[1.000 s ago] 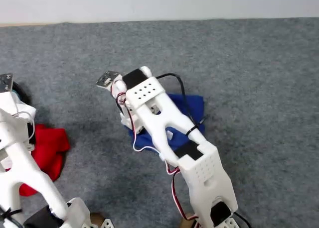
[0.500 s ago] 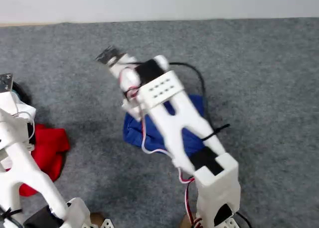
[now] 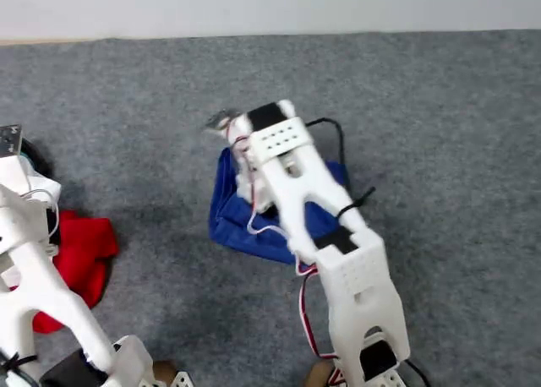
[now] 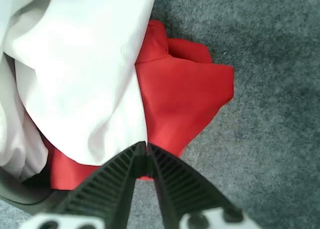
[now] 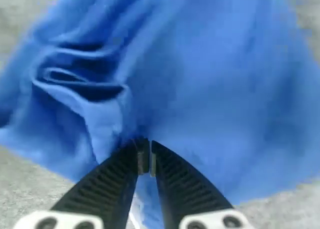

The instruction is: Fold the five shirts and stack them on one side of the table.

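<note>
Fingers (image 5: 107, 181) on your right gripper (image 5: 144, 158) are pinched together on a fold of the blue shirt (image 3: 230, 218). It sits bunched mid-table, its left and near edges lying on the grey table (image 3: 448, 133). Your left gripper (image 4: 146, 154) is closed tip to tip, nothing visibly caught, right over where the white cloth (image 4: 80, 64) overlaps the red shirt (image 4: 185, 99). The red shirt is by the table's left edge, well apart from the blue one. You've got a broad run of grey table far and right of the blue shirt.
</note>
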`<state>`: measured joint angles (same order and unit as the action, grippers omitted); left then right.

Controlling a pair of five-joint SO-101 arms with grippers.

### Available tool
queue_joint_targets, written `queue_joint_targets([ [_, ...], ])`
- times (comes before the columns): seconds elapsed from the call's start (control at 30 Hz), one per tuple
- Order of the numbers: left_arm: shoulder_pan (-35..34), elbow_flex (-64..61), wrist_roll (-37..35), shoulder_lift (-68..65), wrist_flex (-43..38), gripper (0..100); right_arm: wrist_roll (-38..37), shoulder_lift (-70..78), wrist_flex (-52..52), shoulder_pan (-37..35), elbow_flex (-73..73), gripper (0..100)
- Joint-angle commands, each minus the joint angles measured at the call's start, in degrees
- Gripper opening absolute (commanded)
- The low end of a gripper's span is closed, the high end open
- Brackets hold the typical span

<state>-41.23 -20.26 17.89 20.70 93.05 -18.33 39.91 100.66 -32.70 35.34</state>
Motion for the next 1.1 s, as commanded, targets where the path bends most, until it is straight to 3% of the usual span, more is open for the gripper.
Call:
queue_joint_targets([
  [0.0, 0.3, 0.1, 0.0, 1.8, -0.9, 1, -0.5, -2.5, 2.4, -5.2, 0.4, 0.9],
  [0.33, 0.3, 0.1, 0.0, 1.8, -0.9, 1, -0.8, -9.8, 2.3, -15.3, -7.0, 0.9],
  [0.77, 0.2, 0.1, -0.3, 1.8, -0.9, 1, -0.8, -15.1, 2.1, -1.6, -7.1, 0.9],
  [1.07, 0.2, 0.0, -0.3, 1.8, -0.8, 1, -0.6, -3.3, 2.1, -14.0, -7.2, 1.0],
])
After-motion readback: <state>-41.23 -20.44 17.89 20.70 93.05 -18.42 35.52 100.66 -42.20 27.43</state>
